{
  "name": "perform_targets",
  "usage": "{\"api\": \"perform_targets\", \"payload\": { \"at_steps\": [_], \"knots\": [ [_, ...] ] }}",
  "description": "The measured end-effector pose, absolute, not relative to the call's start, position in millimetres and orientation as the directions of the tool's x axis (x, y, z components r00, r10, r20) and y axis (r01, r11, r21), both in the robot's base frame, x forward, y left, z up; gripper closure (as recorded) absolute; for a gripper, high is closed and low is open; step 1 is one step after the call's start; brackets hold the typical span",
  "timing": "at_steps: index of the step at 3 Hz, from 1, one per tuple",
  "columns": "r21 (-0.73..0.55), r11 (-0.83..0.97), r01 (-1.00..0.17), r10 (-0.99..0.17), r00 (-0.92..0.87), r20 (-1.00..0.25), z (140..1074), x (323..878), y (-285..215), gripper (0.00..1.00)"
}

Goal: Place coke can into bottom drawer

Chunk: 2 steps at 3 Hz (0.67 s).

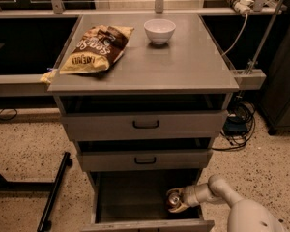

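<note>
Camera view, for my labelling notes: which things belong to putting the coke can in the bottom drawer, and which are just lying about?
Job in hand: coke can, being released by the hand low inside the open bottom drawer, right side.

Lying about: chip bag and white bowl on the cabinet top; upper drawers.

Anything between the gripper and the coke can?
Nothing. Camera view shows the gripper opening around the coke can, inside the open bottom drawer, at its right side.

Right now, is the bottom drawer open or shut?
Open: the bottom drawer is pulled out, the gripper releasing the coke can inside it.
</note>
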State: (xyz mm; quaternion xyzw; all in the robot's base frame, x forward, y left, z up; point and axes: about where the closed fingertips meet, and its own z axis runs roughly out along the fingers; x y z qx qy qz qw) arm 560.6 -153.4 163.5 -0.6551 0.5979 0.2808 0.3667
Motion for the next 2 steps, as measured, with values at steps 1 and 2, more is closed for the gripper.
{"api": "perform_targets", "payload": {
  "at_steps": [1,2],
  "knots": [
    [-0.145,-0.016,-0.989,-0.577,0.127,-0.807,163.5,560.6,-153.3,0.34],
    [-0.145,-0.016,-0.989,-0.577,0.127,-0.807,163.5,560.6,-153.3,0.12]
  ]
}}
